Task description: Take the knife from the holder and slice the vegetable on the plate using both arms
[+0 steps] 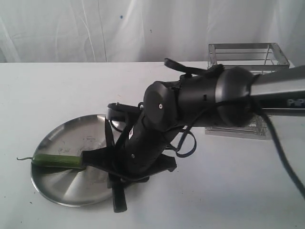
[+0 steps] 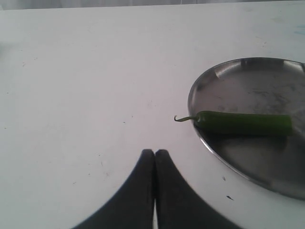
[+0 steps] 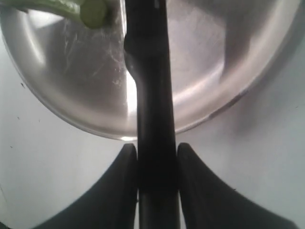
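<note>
Slicing stage: the right pincer clamps the knife over the plate, blade just beside the blunt end of the pepper lying on the plate. The left pincer, closed and empty, hovers over the tabletop near the stem. Next, it likely must steady the pepper before the blade comes down.

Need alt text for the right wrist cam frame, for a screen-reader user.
The right gripper is clamped on the black handle of the knife, which reaches out over the shiny steel plate. The pale, blunt end of the green vegetable lies on the plate close beside the knife. The white table shows around the plate's rim.
</note>
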Tool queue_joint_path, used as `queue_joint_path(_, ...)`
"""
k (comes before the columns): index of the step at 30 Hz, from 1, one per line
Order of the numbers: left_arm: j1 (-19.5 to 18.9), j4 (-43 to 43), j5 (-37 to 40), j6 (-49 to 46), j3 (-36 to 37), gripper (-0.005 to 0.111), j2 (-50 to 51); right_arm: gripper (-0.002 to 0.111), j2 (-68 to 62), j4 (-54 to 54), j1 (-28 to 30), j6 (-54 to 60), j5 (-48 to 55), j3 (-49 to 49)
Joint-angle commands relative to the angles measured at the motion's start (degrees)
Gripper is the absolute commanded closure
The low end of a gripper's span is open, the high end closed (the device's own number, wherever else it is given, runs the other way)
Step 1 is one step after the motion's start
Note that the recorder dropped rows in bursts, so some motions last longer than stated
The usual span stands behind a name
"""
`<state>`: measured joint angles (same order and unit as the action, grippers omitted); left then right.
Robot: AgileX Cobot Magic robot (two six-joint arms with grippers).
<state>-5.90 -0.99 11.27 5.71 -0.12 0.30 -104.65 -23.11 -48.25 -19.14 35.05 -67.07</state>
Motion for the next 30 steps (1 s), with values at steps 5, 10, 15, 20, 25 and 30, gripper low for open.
queue_joint_path(5,0.4,0.2,0.0,0.0,0.1,0.107,-0.3,0.107,-6.3,-2.1,0.3,2.7,6.9,-4.4)
queue_joint_path(10,0.4,0.2,0.0,0.0,0.1,0.107,-0.3,0.102,-6.2,-1.8,0.3,2.9,6.9,-4.4)
queue_joint_path(15,0.4,0.2,0.0,0.0,0.1,0.107,-0.3,0.093,-7.1,-0.5,0.3,2.9,5.9,-4.4)
queue_joint_path(20,0.4,0.2,0.0,0.0,0.1,0.107,-0.3,0.087,-7.4,-0.5,0.3,2.9,6.0,-4.4)
queue_joint_path(25,0.4,0.2,0.0,0.0,0.1,0.107,-0.3,0.081,-7.4,-0.5,0.3,2.9,6.0,-4.4)
queue_joint_path(30,0.4,0.2,0.0,0.0,0.1,0.107,-0.3,0.075,-7.4,-0.5,0.3,2.9,6.0,-4.4)
